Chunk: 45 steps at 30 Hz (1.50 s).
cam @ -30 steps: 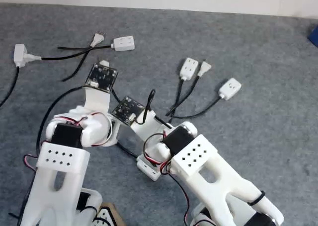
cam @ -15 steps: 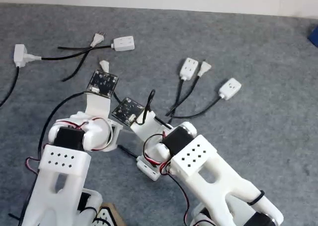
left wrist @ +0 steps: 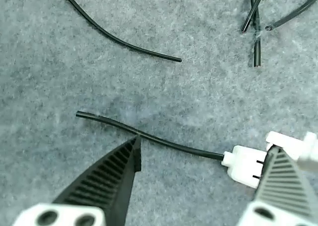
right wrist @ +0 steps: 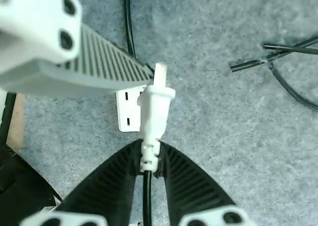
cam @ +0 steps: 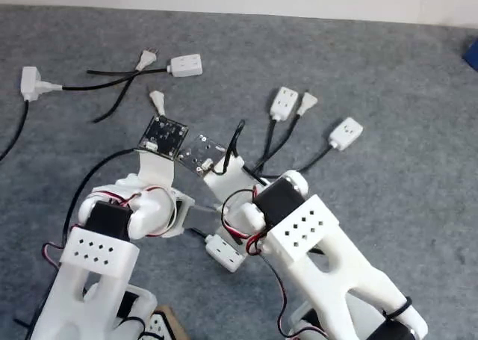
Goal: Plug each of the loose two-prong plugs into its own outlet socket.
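My right gripper (right wrist: 149, 155) is shut on the cord end of a white two-prong plug (right wrist: 151, 107), whose prongs point away from the wrist. Just behind the plug, a small white outlet socket (right wrist: 126, 112) lies on the grey carpet with its two slots showing. The same outlet socket (left wrist: 244, 164) lies between the spread fingers of my left gripper (left wrist: 206, 149), close to the grey finger (left wrist: 278, 181). That gripper is open and holds nothing. A short black cord (left wrist: 149, 136) runs from the socket. In the high view both wrists sit side by side mid-table, left wrist (cam: 163, 136) and right wrist (cam: 203, 152).
A loose plug (cam: 157, 99) lies just beyond the wrists. Farther back are a plug (cam: 147, 57), a socket (cam: 187, 65) and another socket (cam: 30, 82). To the right lie two sockets (cam: 284, 102) (cam: 346, 133) and a plug (cam: 306, 101). One more socket (cam: 224, 252) lies between the arm bases.
The left wrist has pulled back and to the right, uncovering the loose plug beyond it. The right wrist has barely moved, and still sits close beside the left wrist.
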Tool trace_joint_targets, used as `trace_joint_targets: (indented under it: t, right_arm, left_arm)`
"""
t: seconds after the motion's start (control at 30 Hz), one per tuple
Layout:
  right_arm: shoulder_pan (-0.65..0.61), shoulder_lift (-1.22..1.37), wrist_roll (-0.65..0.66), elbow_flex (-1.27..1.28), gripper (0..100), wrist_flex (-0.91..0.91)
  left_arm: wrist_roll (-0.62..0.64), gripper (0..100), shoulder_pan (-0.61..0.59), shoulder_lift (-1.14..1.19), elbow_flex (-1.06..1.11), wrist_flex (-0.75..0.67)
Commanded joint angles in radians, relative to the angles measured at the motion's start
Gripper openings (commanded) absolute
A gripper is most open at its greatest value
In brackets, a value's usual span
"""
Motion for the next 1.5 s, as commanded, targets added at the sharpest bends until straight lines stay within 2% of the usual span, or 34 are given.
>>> trace_joint_targets:
  t: [0.0,0.17,0.33,0.5,1.17,1.47]
  right_arm:
    - [-0.03,-0.021,0.003,-0.056,0.7,-0.004]
    - [0.042,-0.033,-0.005,0.07,0.7,-0.081]
    - [0.045,-0.033,-0.074,0.176,0.7,-0.255]
    - [0.042,-0.033,-0.077,0.216,0.7,-0.32]
    - [0.041,-0.03,-0.103,0.22,0.7,-0.352]
    - [0.044,-0.031,-0.107,0.143,0.7,-0.311]
  left_arm:
    - [-0.006,39,-0.015,0.001,0.001,-0.008]
    - [-0.002,39,-0.081,-0.001,-0.001,-0.041]
    - [0.063,39,-0.211,-0.001,-0.061,-0.044]
    - [0.118,39,-0.289,-0.001,-0.071,-0.137]
    - [0.123,44,-0.222,-0.001,-0.131,-0.157]
    - [0.121,43,-0.088,-0.001,-0.067,-0.12]
